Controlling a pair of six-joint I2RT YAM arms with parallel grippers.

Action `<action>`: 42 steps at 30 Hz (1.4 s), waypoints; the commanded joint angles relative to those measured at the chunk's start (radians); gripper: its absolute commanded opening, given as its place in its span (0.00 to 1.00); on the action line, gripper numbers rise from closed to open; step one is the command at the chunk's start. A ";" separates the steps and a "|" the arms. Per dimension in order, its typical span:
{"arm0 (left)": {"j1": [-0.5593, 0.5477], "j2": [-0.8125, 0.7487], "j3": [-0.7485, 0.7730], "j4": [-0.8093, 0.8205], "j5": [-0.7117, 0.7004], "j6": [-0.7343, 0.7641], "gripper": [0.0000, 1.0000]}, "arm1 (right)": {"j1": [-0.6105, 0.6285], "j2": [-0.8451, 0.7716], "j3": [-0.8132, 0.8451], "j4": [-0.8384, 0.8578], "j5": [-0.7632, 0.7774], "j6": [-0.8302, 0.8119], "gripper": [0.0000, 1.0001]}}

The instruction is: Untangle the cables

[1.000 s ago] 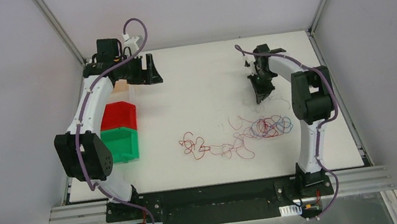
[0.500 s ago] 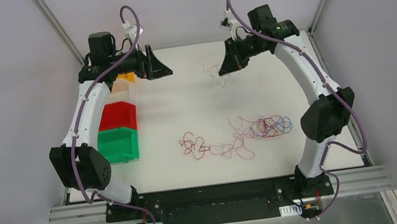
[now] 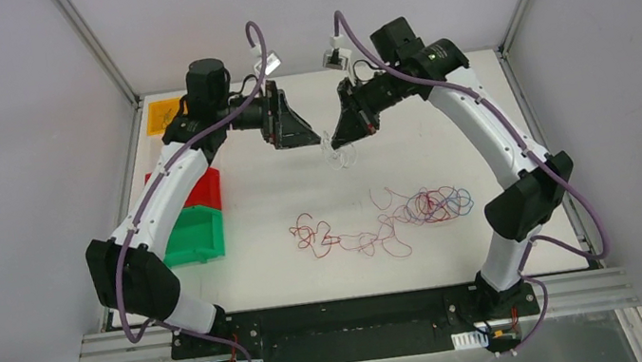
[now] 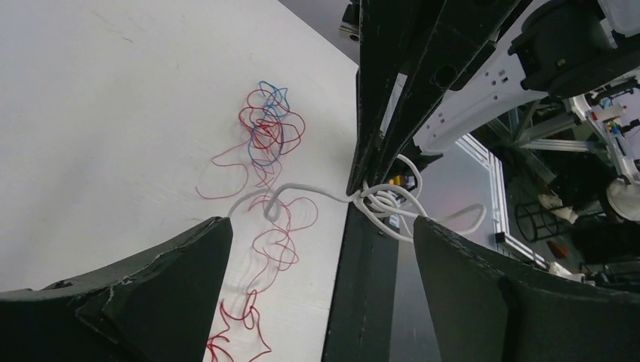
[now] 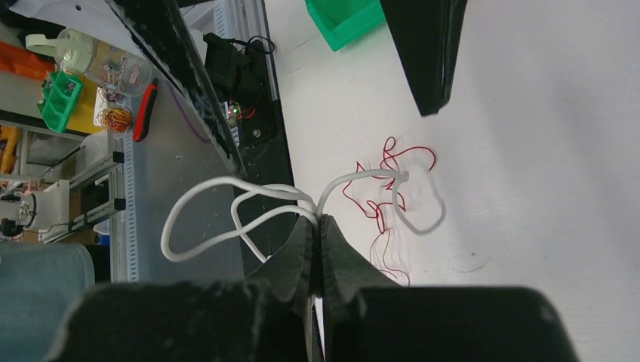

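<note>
My right gripper [image 3: 342, 142] is shut on a white cable [image 3: 338, 156] and holds it in the air over the far middle of the table. In the right wrist view the pads [image 5: 317, 224] pinch several white loops [image 5: 226, 202]. My left gripper [image 3: 308, 139] is open and empty, raised and facing the right gripper closely. In the left wrist view [image 4: 324, 253] the white cable [image 4: 386, 202] hangs between its open fingers. A red and blue tangle [image 3: 437, 205] and a red tangle [image 3: 315, 237] lie on the table, joined by thin red loops.
A green bin [image 3: 194, 235], a red bin [image 3: 204, 190] and an orange bin [image 3: 162, 117] stand in a row along the table's left edge. Metal frame posts run along the back corners. The red and blue tangle also shows in the left wrist view [image 4: 266, 128].
The right gripper rose from the table near the tangle with the white cable and swung left. The left arm swung right from over the bins, and the grippers now face each other.
</note>
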 commanded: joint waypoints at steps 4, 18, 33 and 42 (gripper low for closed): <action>-0.066 -0.073 -0.066 0.098 0.075 -0.030 0.93 | 0.052 -0.054 0.044 -0.040 0.003 -0.117 0.00; -0.082 -0.101 -0.134 0.071 0.066 0.032 0.23 | 0.069 -0.064 0.081 -0.016 -0.006 -0.092 0.00; 0.308 -0.154 -0.039 -0.145 -0.077 0.174 0.00 | -0.043 -0.114 -0.063 0.173 0.116 0.195 0.85; 0.588 0.030 0.136 -0.330 -0.308 0.483 0.00 | -0.090 -0.157 -0.182 0.208 0.181 0.192 0.93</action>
